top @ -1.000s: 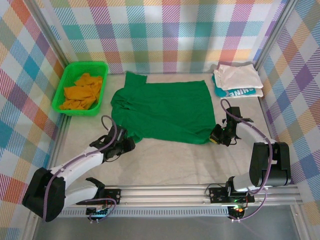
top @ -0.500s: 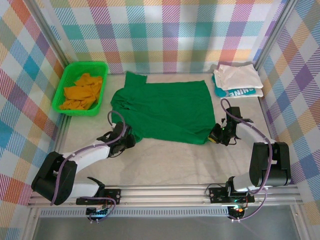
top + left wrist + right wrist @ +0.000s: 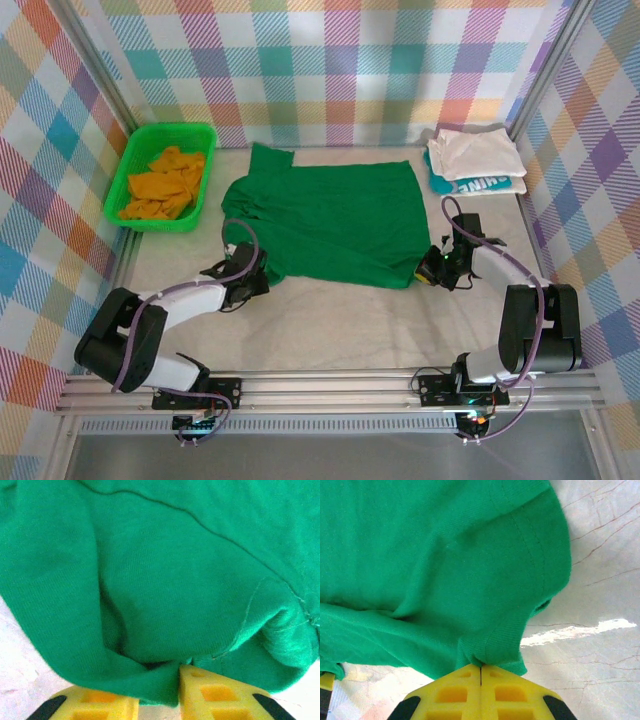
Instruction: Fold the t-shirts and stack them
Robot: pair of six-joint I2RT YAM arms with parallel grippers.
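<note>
A dark green t-shirt [image 3: 325, 220] lies spread flat mid-table. My left gripper [image 3: 252, 272] is at its near left corner; in the left wrist view, a fold of the green t-shirt [image 3: 165, 580] fills the gap between the yellow fingers [image 3: 220, 695] of the left gripper [image 3: 160, 690]. My right gripper [image 3: 430, 272] is at the near right corner. The right wrist view has the right gripper [image 3: 480, 669] shut on the hem of the green t-shirt [image 3: 445, 555]. An orange t-shirt [image 3: 165, 185] lies crumpled in the basket. A folded white t-shirt [image 3: 472, 152] rests on a teal t-shirt [image 3: 485, 186] at the back right.
The bright green plastic basket [image 3: 128, 165] stands at the back left, against the plaid wall. A metal rail [image 3: 330, 385] runs along the near edge. Bare tabletop [image 3: 340, 320] stretches between the shirt and the rail.
My left gripper has moved down and slightly forward onto the green shirt's near left corner, and its jaws have narrowed around the cloth. The right gripper has stayed put.
</note>
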